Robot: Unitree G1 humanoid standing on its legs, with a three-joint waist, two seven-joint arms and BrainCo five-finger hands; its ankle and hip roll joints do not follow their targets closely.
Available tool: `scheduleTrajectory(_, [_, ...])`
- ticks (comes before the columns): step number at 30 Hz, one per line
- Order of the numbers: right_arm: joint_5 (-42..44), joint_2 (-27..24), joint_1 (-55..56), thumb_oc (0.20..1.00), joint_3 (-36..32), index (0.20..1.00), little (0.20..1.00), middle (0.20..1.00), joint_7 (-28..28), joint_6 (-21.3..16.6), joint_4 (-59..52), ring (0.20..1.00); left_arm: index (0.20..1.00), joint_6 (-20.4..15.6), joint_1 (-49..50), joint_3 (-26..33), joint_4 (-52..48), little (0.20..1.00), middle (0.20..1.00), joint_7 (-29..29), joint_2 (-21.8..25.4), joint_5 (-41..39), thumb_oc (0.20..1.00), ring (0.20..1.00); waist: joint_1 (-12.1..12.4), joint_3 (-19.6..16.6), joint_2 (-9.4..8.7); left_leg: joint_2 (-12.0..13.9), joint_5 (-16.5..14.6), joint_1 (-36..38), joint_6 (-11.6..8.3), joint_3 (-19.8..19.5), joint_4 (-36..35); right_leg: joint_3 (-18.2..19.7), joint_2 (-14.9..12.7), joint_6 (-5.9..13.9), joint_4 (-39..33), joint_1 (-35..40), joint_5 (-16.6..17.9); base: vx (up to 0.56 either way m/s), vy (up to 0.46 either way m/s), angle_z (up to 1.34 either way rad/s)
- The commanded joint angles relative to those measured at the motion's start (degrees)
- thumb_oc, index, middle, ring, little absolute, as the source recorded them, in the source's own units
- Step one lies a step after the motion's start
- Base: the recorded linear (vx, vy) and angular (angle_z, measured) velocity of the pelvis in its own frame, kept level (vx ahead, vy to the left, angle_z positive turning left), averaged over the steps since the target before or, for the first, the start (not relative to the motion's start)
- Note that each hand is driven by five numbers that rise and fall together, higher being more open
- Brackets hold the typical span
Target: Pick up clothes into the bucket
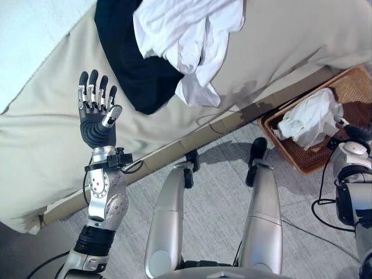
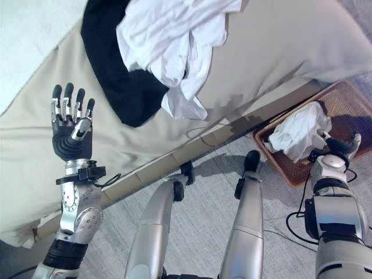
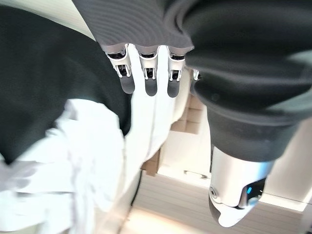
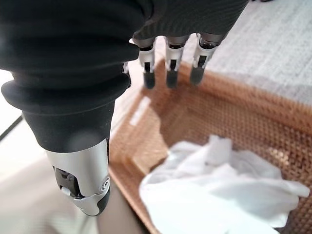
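A white garment [image 1: 186,40] lies crumpled on the beige bed [image 1: 279,40], partly over a black garment [image 1: 133,64]. My left hand [image 1: 96,110] is raised above the bed to the left of both garments, fingers straight and spread, holding nothing. The left wrist view shows its fingers [image 3: 148,73] beside the white garment [image 3: 73,161] and the black garment [image 3: 39,73]. A brown wicker basket [image 1: 351,87] stands on the floor at the right with a white cloth [image 1: 311,119] in it. My right hand [image 2: 340,145] hovers by the basket's near side, fingers [image 4: 168,68] straight, apart from the cloth [image 4: 219,185].
The bed's wooden frame edge [image 1: 192,139] runs diagonally between the bed and the grey carpet [image 1: 215,197]. The basket sits on the carpet close to the bed's corner.
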Motion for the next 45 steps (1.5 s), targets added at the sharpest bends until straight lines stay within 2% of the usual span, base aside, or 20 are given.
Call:
scheduleTrajectory(1, [0.76, -0.74, 2.78, 1.000, 2.41, 1.000, 1.000, 1.000, 1.24, 0.62, 1.96, 1.000, 1.000, -2.67, 1.08, 2.37, 0.12, 1.000, 1.000, -1.51, -0.85, -0.55, 1.000, 1.000, -1.43, -2.87, -1.58, 0.40, -0.98, 3.08, -0.79, -0.74, -3.71, -3.43, -0.71, 1.38, -6.73, 5.16, 3.06, -0.07, -0.044, 0.01])
scheduleTrajectory(7, [0.76, 0.63, 6.33, 1.000, 0.52, 1.000, 1.000, 1.000, 1.13, 0.57, 1.89, 1.000, 1.000, -2.09, 0.70, 2.90, 1.59, 1.000, 1.000, -1.90, -0.94, 0.01, 1.000, 1.000, -1.59, -4.14, -2.32, 0.15, 1.29, 9.90, -1.78, -1.92, -10.15, -5.21, -0.37, 1.86, -13.72, 12.80, 5.36, 0.04, -0.044, 0.04])
scheduleTrajectory(11, [0.51, 4.17, 10.90, 1.000, 0.02, 1.000, 1.000, 1.000, -0.25, -2.18, -4.43, 1.000, 1.000, -2.07, -0.02, 4.09, 4.21, 1.000, 1.000, -0.31, -0.64, 3.18, 1.000, 1.000, -2.26, -4.80, -3.27, 0.37, 2.93, 16.30, -2.71, -2.63, -14.64, -6.50, 0.21, 2.14, -17.88, 19.71, 6.49, 0.08, -0.058, 0.08])
scheduleTrajectory(12, [-0.05, 7.62, 14.12, 1.000, 0.51, 1.000, 1.000, 1.000, -1.05, -4.73, -11.74, 1.000, 1.000, -1.84, -0.81, 4.88, 5.95, 1.000, 1.000, 1.86, -0.38, 7.20, 1.000, 1.000, -3.06, -4.82, -3.95, 0.63, 3.59, 19.13, -3.16, -2.87, -16.20, -6.88, 0.83, 2.23, -19.46, 22.84, 6.79, 0.04, -0.031, -0.01])
scheduleTrajectory(14, [0.06, 9.40, 16.43, 1.000, 0.38, 1.000, 1.000, 1.000, -1.01, -6.12, -16.02, 1.000, 1.000, -1.50, -0.79, 4.63, 7.25, 1.000, 1.000, 3.27, -0.11, 10.28, 1.000, 1.000, -3.41, -4.59, -4.32, 0.88, 3.97, 21.26, -3.36, -3.04, -17.44, -7.38, 1.04, 2.26, -20.34, 24.95, 6.81, 0.07, -0.044, -0.08])
scheduleTrajectory(15, [-0.41, 13.93, 21.02, 1.000, 1.00, 1.000, 1.000, 1.000, -0.94, -8.56, -26.53, 1.000, 1.000, -0.76, -0.61, 5.08, 9.23, 1.000, 1.000, 5.76, 0.50, 14.99, 1.000, 1.000, -4.15, -4.54, -5.24, 1.59, 4.48, 24.34, -3.58, -3.18, -19.17, -7.90, 1.93, 2.32, -21.33, 27.65, 6.83, 0.07, -0.042, -0.05])
scheduleTrajectory(16, [-0.52, 14.05, 21.19, 1.000, 0.92, 1.000, 1.000, 1.000, -1.07, -8.46, -26.79, 1.000, 1.000, -0.76, -0.59, 5.04, 9.21, 1.000, 1.000, 5.83, 0.56, 15.06, 1.000, 1.000, -4.18, -4.55, -5.33, 1.50, 4.86, 24.36, -3.54, -3.19, -19.42, -7.94, 1.87, 2.29, -21.63, 27.72, 7.18, 0.11, -0.051, -0.06])
scheduleTrajectory(17, [-3.86, 16.52, 25.04, 1.000, 2.38, 1.000, 1.000, 1.000, -0.66, -9.65, -36.35, 1.000, 1.000, 0.73, -1.01, 4.61, 12.77, 1.000, 1.000, 7.77, 1.31, 20.23, 1.000, 1.000, -4.99, -4.14, -6.22, 2.12, 4.52, 27.22, -3.68, -3.20, -19.86, -8.43, 2.32, 2.36, -21.81, 30.47, 6.70, 0.08, -0.030, -0.06])
scheduleTrajectory(19, [-5.41, 17.33, 26.83, 1.000, 2.10, 1.000, 1.000, 1.000, -0.88, -9.72, -39.54, 1.000, 1.000, 1.12, -1.36, 4.06, 13.87, 1.000, 1.000, 8.66, 1.72, 22.76, 1.000, 1.000, -5.32, -3.86, -6.62, 2.21, 4.78, 28.17, -3.59, -3.40, -20.15, -8.72, 2.32, 2.39, -22.30, 31.69, 6.90, 0.06, -0.022, -0.08])
scheduleTrajectory(20, [-6.79, 18.69, 29.05, 1.000, 3.11, 1.000, 1.000, 1.000, -0.06, -10.40, -45.07, 1.000, 1.000, 2.98, -3.03, 3.01, 16.85, 1.000, 1.000, 11.55, 2.76, 29.02, 1.000, 1.000, -5.59, -3.36, -7.07, 2.48, 4.29, 29.28, -3.59, -3.57, -19.66, -9.13, 2.21, 2.46, -22.10, 33.08, 6.38, 0.01, -0.004, -0.07])
scheduleTrajectory(22, [-6.74, 19.60, 30.11, 1.000, 3.64, 1.000, 1.000, 1.000, 0.80, -10.52, -47.41, 1.000, 1.000, 3.73, -4.57, 2.24, 18.57, 1.000, 1.000, 13.30, 3.18, 32.16, 1.000, 1.000, -5.82, -3.05, -7.48, 2.41, 4.58, 29.53, -3.44, -3.65, -19.66, -9.41, 2.12, 2.49, -22.29, 33.38, 6.65, 0.00, 0.016, 0.06])
scheduleTrajectory(23, [-8.40, 20.41, 30.78, 1.000, 6.02, 1.000, 1.000, 1.000, 1.95, -10.58, -50.95, 1.000, 1.000, 6.28, -8.05, 0.40, 24.08, 1.000, 1.000, 16.26, 3.99, 38.18, 1.000, 1.000, -6.21, -2.67, -7.99, 2.50, 4.52, 29.68, -3.36, -3.51, -19.28, -9.37, 2.00, 2.55, -22.22, 33.59, 6.75, 0.01, 0.029, 0.12])
scheduleTrajectory(24, [-8.47, 20.44, 30.79, 1.000, 5.96, 1.000, 1.000, 1.000, 1.90, -10.52, -51.05, 1.000, 1.000, 6.25, -8.26, 0.27, 24.27, 1.000, 1.000, 16.50, 3.94, 38.40, 1.000, 1.000, -6.17, -2.60, -8.01, 2.49, 4.50, 29.68, -3.36, -3.51, -19.23, -9.37, 1.98, 2.56, -22.19, 33.59, 6.74, -0.02, 0.054, 0.08])
scheduleTrajectory(25, [-11.21, 20.65, 30.67, 1.000, 8.79, 1.000, 1.000, 1.000, 2.75, -10.31, -54.58, 1.000, 1.000, 8.93, -12.62, -1.82, 29.58, 1.000, 1.000, 18.84, 5.60, 45.52, 1.000, 1.000, -6.54, -1.89, -8.55, 2.47, 4.46, 29.06, -3.25, -3.21, -18.48, -9.17, 1.95, 2.63, -22.10, 33.09, 7.07, -0.04, 0.048, -0.02])
scheduleTrajectory(28, [-12.36, 21.19, 29.85, 1.000, 10.98, 1.000, 1.000, 1.000, 3.33, -10.30, -56.09, 1.000, 1.000, 11.17, -16.80, -3.50, 33.77, 1.000, 1.000, 20.78, 6.29, 49.94, 1.000, 1.000, -6.74, -1.18, -8.96, 2.41, 4.41, 28.06, -3.04, -3.13, -17.55, -8.97, 1.87, 2.68, -21.82, 32.21, 7.33, -0.05, 0.045, -0.02])
scheduleTrajectory(29, [-13.28, 21.71, 28.68, 1.000, 13.49, 1.000, 1.000, 1.000, 3.57, -10.36, -57.21, 1.000, 1.000, 13.42, -20.78, -5.12, 37.92, 1.000, 1.000, 22.69, 7.30, 54.24, 1.000, 1.000, -6.90, -0.38, -9.41, 2.36, 4.36, 26.93, -2.92, -3.06, -16.35, -8.82, 1.84, 2.73, -21.67, 31.46, 7.54, -0.06, 0.052, -0.02])
scheduleTrajectory(30, [-13.30, 21.75, 28.59, 1.000, 13.45, 1.000, 1.000, 1.000, 3.54, -10.37, -57.18, 1.000, 1.000, 13.38, -20.99, -5.20, 38.11, 1.000, 1.000, 22.82, 7.29, 54.31, 1.000, 1.000, -6.88, -0.36, -9.44, 2.35, 4.32, 26.78, -2.91, -3.08, -16.23, -8.81, 1.82, 2.73, -21.62, 31.36, 7.53, -0.09, 0.071, -0.02])
scheduleTrajectory(32, [-14.71, 22.46, 26.10, 1.000, 17.16, 1.000, 1.000, 1.000, 3.36, -10.49, -59.33, 1.000, 1.000, 16.27, -26.93, -6.66, 45.89, 1.000, 1.000, 26.36, 8.69, 56.29, 1.000, 1.000, -7.34, 0.96, -10.27, 2.31, 3.98, 24.04, -2.74, -2.90, -13.68, -8.32, 1.73, 2.74, -20.70, 29.34, 7.75, -0.06, 0.058, -0.03])
scheduleTrajectory(36, [-14.62, 22.69, 23.62, 1.000, 20.23, 1.000, 1.000, 1.000, 2.94, -11.31, -61.64, 1.000, 1.000, 19.30, -32.65, -7.58, 51.76, 1.000, 1.000, 29.40, 11.62, 57.74, 1.000, 1.000, -7.29, 3.04, -11.21, 2.23, 2.48, 18.81, -2.61, -3.41, -8.59, -7.74, 1.76, 2.56, -17.11, 25.23, 6.78, -0.07, 0.038, -0.02])
scheduleTrajectory(45, [-15.57, 21.75, 19.93, 1.000, 21.90, 1.000, 1.000, 1.000, 0.30, -12.29, -63.24, 1.000, 1.000, 24.68, -42.92, -9.41, 62.92, 1.000, 1.000, 34.07, 16.56, 58.92, 1.000, 1.000, -7.31, 6.68, -12.82, 2.28, 0.98, 4.83, -2.56, -4.55, 0.30, -7.94, 1.16, 2.24, -10.57, 14.09, 5.96, -0.09, 0.001, 0.04])
